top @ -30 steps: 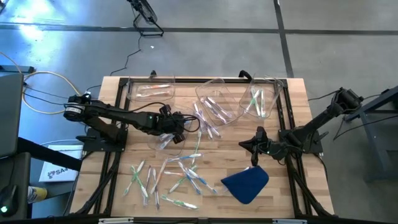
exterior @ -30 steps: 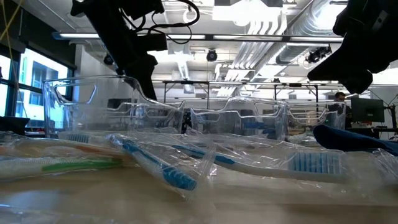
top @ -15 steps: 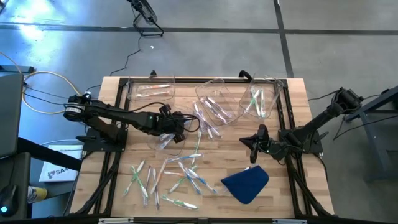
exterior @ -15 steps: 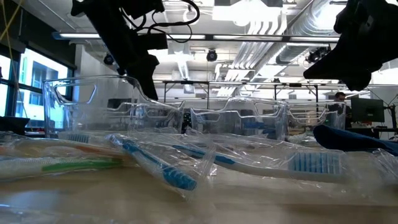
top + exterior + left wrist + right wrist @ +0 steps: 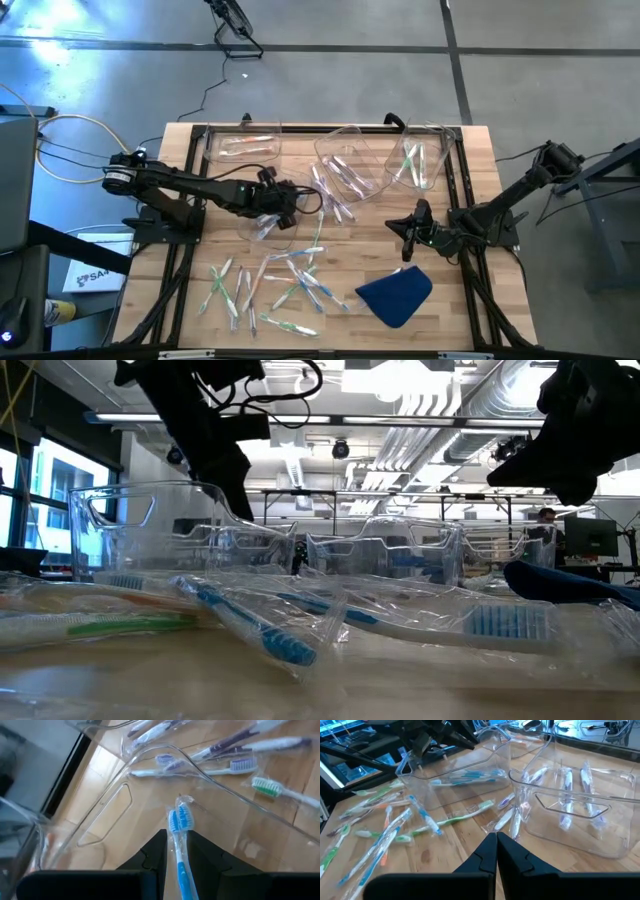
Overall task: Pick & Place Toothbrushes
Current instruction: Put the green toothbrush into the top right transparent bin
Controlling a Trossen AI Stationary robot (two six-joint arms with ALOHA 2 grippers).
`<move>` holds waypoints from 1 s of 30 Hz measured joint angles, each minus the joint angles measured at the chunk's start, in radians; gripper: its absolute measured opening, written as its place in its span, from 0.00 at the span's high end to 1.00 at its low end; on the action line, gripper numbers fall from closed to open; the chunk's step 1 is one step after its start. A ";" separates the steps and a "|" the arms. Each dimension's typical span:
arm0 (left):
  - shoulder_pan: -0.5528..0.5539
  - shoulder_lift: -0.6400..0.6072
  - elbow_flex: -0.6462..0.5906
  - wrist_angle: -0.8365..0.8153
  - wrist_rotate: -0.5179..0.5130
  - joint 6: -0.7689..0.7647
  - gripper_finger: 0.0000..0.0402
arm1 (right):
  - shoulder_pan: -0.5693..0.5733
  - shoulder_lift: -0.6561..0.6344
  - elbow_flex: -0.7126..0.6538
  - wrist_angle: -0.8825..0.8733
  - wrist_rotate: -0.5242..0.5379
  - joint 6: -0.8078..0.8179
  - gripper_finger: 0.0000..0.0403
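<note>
Left gripper sits over a clear bin near the counter's middle-left, fingers part open and empty above blue toothbrushes in clear wrappers. In the left wrist view two blue brushes show through the gap between the two dark fingers, bristle heads forward, lying on the bin floor. Just past the bin's curved rim lie loose brushes on the wood: a purple-headed one and a green-headed one.

Right gripper hovers above bare counter right of centre, fingers pressed together with nothing between them (right wrist view shows the two tips meeting). A blue cloth lies just in front of it, toward the counter's near edge.

Outward from there: a scattered pile of toothbrushes covers the near-left part of the counter, green, blue and orange accents, most in clear wrappers. In the low view these fill the foreground, one blue-bristled brush closest.

Along the far edge stand three more clear bins: one at left with a few brushes, one in the middle set at an angle with purple-toned brushes, one at right with green-toned brushes. A few more brushes lie on the wood between the middle bin and the left gripper.
</note>
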 joint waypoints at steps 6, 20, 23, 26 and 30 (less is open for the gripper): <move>0.000 0.000 0.000 0.040 -0.004 0.084 0.83 | 0.000 0.000 0.000 0.000 -0.002 0.010 0.99; -0.134 -0.070 0.123 0.006 -0.006 0.449 0.83 | 0.000 0.000 0.000 -0.005 -0.005 0.025 0.99; -0.176 -0.085 0.133 -0.039 -0.006 0.470 0.83 | 0.000 0.000 0.000 -0.006 -0.005 0.025 0.99; -0.212 -0.086 0.136 -0.056 -0.004 0.470 0.83 | 0.000 0.000 0.000 -0.008 -0.004 0.025 0.99; -0.248 -0.089 0.137 -0.047 -0.001 0.470 0.83 | 0.000 0.000 0.000 -0.009 -0.003 0.020 0.99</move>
